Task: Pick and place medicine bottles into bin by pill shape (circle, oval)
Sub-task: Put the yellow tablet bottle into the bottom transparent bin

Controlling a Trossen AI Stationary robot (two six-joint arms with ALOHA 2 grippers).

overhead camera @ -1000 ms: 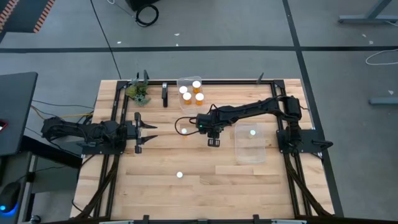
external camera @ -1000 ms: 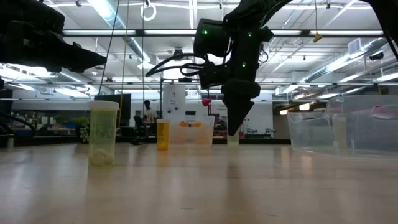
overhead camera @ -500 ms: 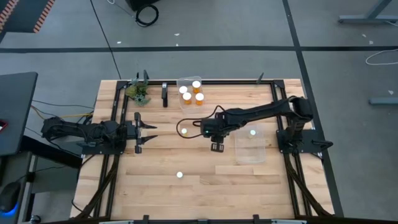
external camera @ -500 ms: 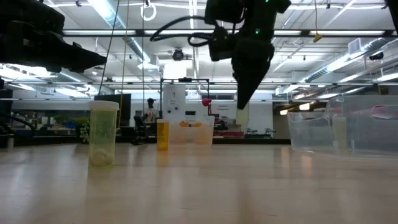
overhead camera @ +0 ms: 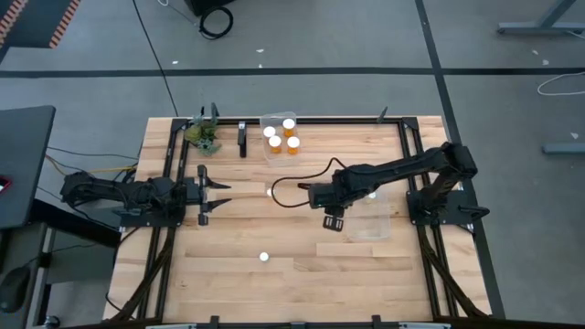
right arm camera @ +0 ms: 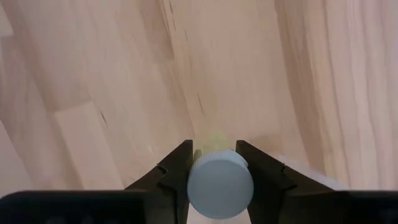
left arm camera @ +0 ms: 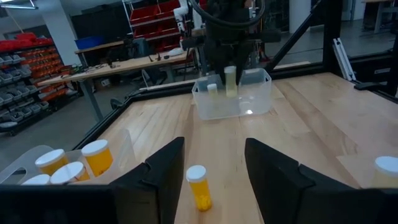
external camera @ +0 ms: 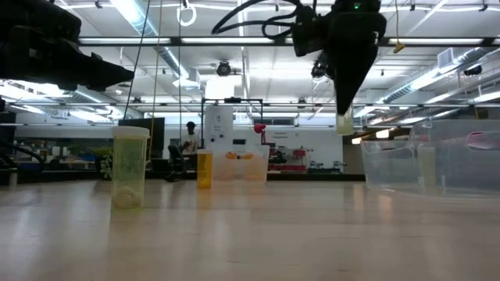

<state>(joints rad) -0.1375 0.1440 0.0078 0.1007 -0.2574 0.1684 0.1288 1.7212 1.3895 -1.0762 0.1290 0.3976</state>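
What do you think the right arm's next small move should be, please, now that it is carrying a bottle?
Probably carry it a little farther toward the clear plastic bin before lowering. The right gripper is shut on a small pale yellow-green medicine bottle with a white cap, raised above the wooden table just beside the bin's near wall, not yet over it. The left gripper waits partly open at the table's left.
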